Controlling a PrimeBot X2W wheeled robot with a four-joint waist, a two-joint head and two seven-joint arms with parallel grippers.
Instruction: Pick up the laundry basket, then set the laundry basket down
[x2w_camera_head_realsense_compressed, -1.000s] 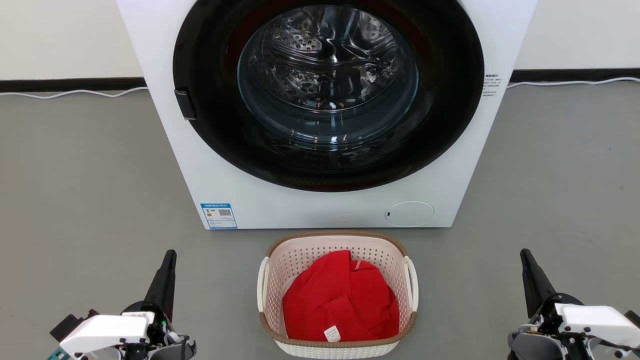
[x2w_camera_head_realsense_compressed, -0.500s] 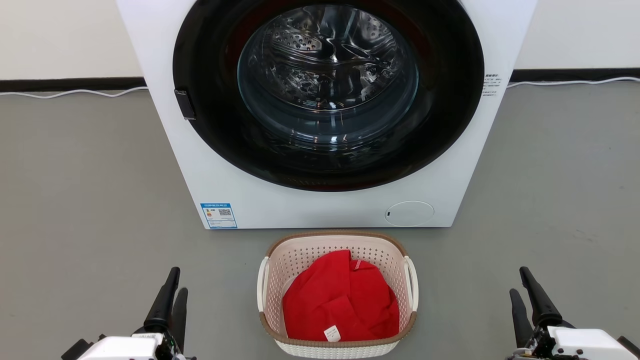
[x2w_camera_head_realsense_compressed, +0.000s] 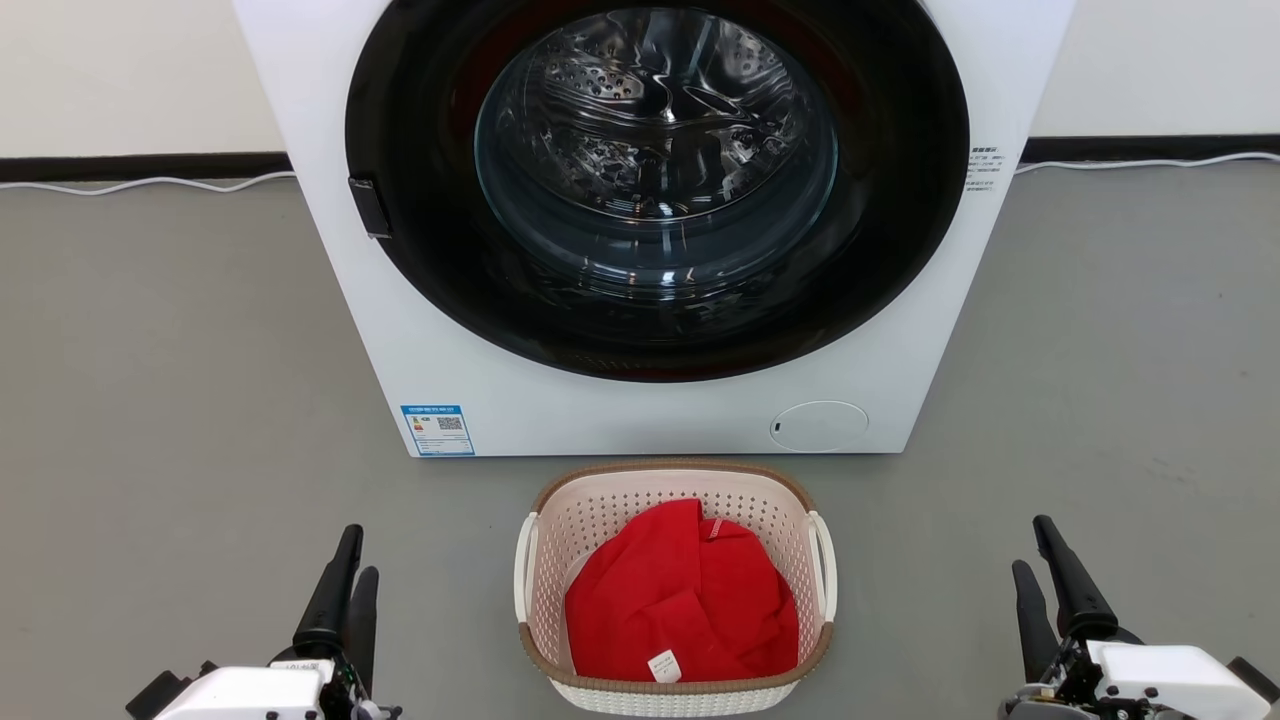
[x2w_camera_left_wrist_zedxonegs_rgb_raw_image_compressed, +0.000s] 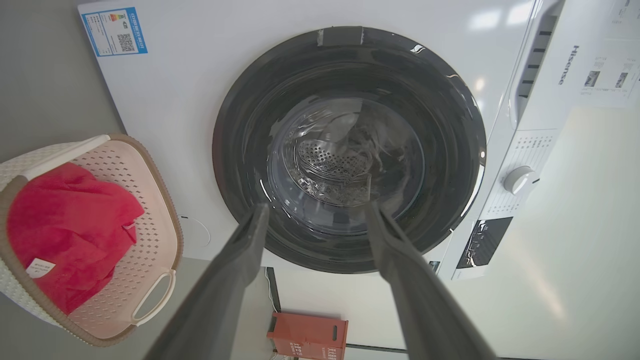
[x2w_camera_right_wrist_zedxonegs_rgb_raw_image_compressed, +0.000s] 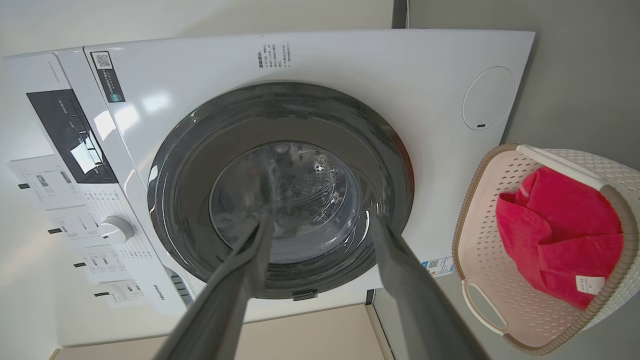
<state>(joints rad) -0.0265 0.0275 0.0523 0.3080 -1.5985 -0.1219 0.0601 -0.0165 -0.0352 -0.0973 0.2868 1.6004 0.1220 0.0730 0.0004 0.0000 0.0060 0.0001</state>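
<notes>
The laundry basket (x2w_camera_head_realsense_compressed: 640, 505) stands on the grey floor just in front of the washing machine, cream-white and perforated with a brown rim and white side handles. A red cloth (x2w_camera_head_realsense_compressed: 680, 600) lies in it. My left gripper (x2w_camera_head_realsense_compressed: 358, 552) is down at the basket's left, well apart from it, open and holding nothing. My right gripper (x2w_camera_head_realsense_compressed: 1030, 545) mirrors it on the basket's right, open too. The left wrist view has the basket (x2w_camera_left_wrist_zedxonegs_rgb_raw_image_compressed: 145, 210) off to the left of my open left gripper (x2w_camera_left_wrist_zedxonegs_rgb_raw_image_compressed: 317, 207). In the right wrist view the basket (x2w_camera_right_wrist_zedxonegs_rgb_raw_image_compressed: 480, 260) is right of my right gripper (x2w_camera_right_wrist_zedxonegs_rgb_raw_image_compressed: 321, 220).
A white front-loading washing machine (x2w_camera_head_realsense_compressed: 640, 420) with a shut round glass door (x2w_camera_head_realsense_compressed: 655, 150) rises right behind the basket. A white cable (x2w_camera_head_realsense_compressed: 140, 185) runs along the wall's base. An orange-red box (x2w_camera_left_wrist_zedxonegs_rgb_raw_image_compressed: 307, 335) sits beside the machine. Bare grey floor (x2w_camera_head_realsense_compressed: 180, 400) lies on both sides.
Both grippers have opened, so each gripper now shows two fingers instead of one, and both sit slightly lower in the head view. The basket has not moved.
</notes>
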